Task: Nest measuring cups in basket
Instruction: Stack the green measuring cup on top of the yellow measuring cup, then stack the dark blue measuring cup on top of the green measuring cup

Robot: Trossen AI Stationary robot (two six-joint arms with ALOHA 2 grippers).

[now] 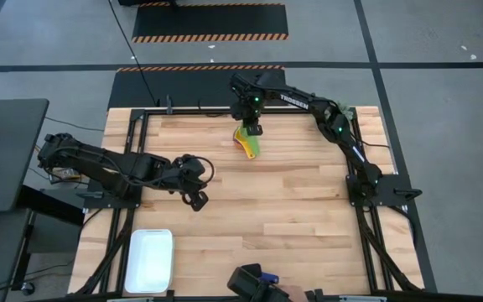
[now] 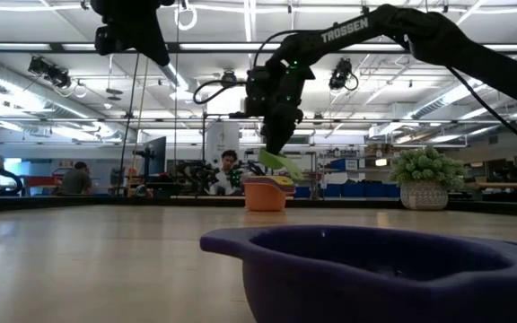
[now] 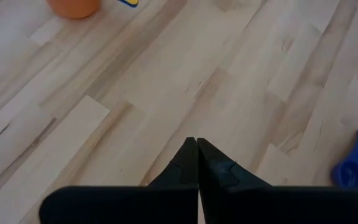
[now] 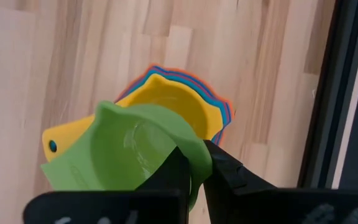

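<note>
Aloft, green cup (image 4: 126,152) in right claw (image 4: 197,163)

The high view looked straight down on the whole bench (image 1: 250,210) and both arms from well above. The low view sat at bench-top height, facing level across the wood into the room, with a navy cup (image 2: 375,269) very close to the lens. The left wrist view looked down close over bare planks. The right wrist view hung close above the stacked cups (image 4: 166,106), which the high and low views also showed at the far side.
</note>
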